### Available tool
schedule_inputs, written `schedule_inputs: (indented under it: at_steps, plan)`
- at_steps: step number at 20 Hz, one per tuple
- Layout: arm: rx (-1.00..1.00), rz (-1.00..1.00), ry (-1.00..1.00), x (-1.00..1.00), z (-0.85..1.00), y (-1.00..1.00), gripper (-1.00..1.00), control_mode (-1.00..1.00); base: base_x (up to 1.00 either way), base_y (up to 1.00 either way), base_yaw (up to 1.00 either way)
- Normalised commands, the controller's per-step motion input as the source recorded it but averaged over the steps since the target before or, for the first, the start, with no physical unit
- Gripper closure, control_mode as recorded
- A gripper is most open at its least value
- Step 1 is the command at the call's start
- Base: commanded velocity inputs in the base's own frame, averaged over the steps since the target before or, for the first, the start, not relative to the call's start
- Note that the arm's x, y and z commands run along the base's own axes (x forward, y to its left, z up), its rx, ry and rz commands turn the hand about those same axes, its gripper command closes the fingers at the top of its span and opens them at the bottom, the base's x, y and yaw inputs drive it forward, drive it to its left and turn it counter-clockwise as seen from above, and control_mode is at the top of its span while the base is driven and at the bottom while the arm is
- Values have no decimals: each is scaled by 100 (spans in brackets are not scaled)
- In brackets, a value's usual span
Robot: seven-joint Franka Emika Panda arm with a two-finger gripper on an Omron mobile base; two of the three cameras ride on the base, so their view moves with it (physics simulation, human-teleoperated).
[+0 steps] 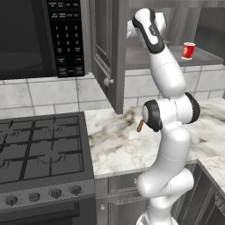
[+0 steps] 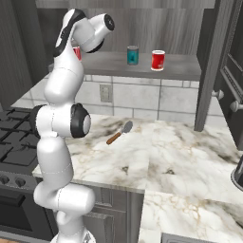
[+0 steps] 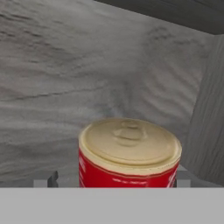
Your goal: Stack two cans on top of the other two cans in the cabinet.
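A red can with a gold lid stands right in front of my gripper in the hand view, between the two fingertips. The jaws stand wide, with a gap on the left side of the can, so the gripper is open. This can rests on the cabinet shelf. In the right base view my hand is inside the cabinet at its left end, with a bit of that red can showing behind it. Farther right on the shelf stand a teal can and another red can, side by side.
The cabinet door hangs open to the left of the arm. A black microwave is mounted above the stove. A wooden-handled utensil lies on the marble counter. Another open door stands at the right.
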Motion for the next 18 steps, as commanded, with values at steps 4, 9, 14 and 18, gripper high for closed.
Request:
schedule_inputs:
  at_steps: [4,9,14,18]
  plan:
    - [0,0,0,0,0,-8,-100,-100,0,0,0]
    - [0,0,0,-1,0,-2,-100,-100,0,0,0]
    - [0,0,0,0,0,0,-100,-100,0,0,0]
    - [0,0,0,-6,-1,0,-100,-100,0,0,0]
